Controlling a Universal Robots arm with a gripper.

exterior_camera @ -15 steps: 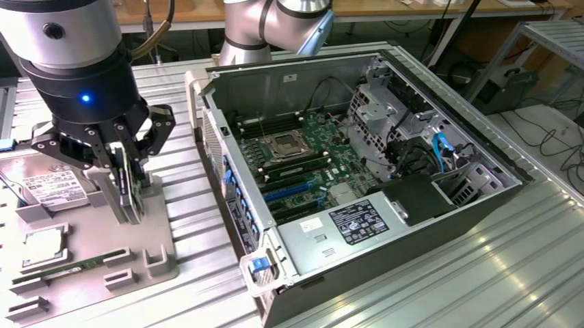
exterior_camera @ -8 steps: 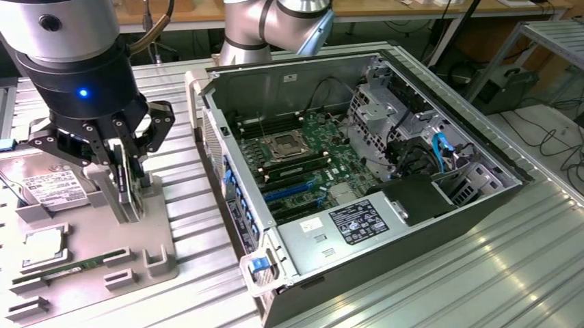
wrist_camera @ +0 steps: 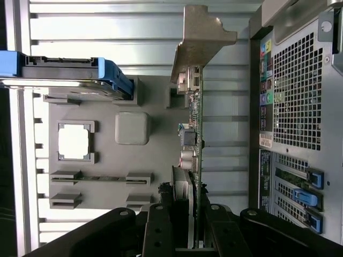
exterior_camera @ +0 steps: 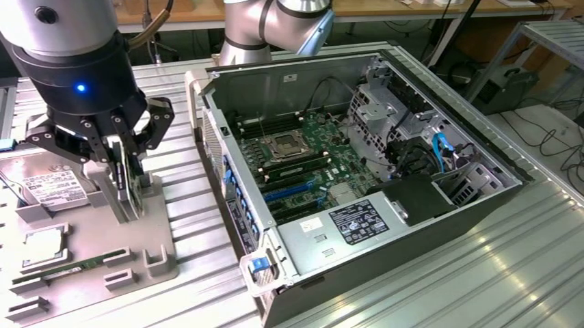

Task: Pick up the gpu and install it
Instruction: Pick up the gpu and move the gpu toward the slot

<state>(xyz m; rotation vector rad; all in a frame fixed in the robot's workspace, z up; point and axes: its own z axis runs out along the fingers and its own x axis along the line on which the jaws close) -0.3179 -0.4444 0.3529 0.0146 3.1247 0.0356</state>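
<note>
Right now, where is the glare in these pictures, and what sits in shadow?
Exterior view: light glares off the table ribs at that view's lower right; the case interior is dimmer. Wrist view: the chip in the tray is blown out white, the gpu bracket is evenly lit, the pincer gripping it is dark.

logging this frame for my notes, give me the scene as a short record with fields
end effector: closed on the gpu, at the exterior view's left
gpu pose: upright on edge at the grey tray
tray also holds: hard drive, memory stick
computer case: open, motherboard exposed, beside the tray
</note>
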